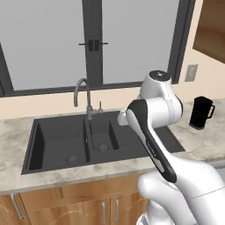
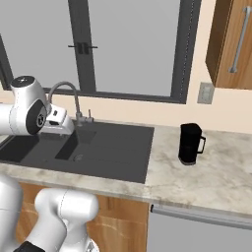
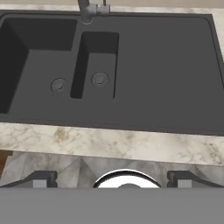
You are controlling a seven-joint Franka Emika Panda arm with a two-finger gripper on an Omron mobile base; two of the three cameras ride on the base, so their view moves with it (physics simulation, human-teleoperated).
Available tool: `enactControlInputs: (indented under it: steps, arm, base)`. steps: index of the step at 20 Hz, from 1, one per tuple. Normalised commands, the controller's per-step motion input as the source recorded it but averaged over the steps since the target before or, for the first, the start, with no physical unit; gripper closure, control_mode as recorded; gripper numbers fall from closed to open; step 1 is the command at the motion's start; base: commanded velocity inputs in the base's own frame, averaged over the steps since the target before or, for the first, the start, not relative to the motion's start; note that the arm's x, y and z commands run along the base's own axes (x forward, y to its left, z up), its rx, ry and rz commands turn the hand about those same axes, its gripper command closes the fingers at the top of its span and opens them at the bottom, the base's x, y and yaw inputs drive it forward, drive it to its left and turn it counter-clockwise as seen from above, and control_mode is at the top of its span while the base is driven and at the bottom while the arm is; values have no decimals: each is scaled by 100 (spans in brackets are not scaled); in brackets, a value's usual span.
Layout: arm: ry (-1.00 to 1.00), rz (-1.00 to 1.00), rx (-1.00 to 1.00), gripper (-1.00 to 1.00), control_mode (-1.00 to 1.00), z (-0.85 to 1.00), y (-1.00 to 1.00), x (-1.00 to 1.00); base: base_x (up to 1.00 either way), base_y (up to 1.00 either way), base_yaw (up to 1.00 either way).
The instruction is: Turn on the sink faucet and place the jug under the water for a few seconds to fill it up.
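Observation:
The sink faucet (image 1: pixel 83 94) (image 2: pixel 69 96) is a thin grey gooseneck behind the dark double-basin sink (image 1: pixel 52 143) (image 3: pixel 166 74), with its small lever (image 3: pixel 103 8) at the base. No water runs from the spout. The black jug (image 1: pixel 201 112) (image 2: pixel 190 143) stands upright on the counter to the right of the sink, handle to the right. My gripper (image 3: pixel 112 179) hovers above the sink's front edge, facing down at the basins, well left of the jug. Its fingertips (image 3: pixel 43 178) stand wide apart with nothing between them.
A marbled counter (image 2: pixel 211 177) surrounds the sink, with a large window behind it. A wall outlet (image 2: pixel 204 92) and a wooden upper cabinet (image 2: pixel 231 44) lie to the right. Wooden cabinet doors (image 1: pixel 83 206) sit under the counter. My own arm (image 1: pixel 154 132) rises over the sink's right part.

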Motion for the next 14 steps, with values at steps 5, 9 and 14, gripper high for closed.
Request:
enactControlInputs:
  steps: [5,9,14]
  arm:
    - [0,0,0,-100,100,0,0,0]
    - [0,0,0,-100,100,0,0,0]
    - [0,0,0,-100,100,0,0,0]
  base:
    - [25,1,0]
    - [20,0,0]
    - [22,0,0]
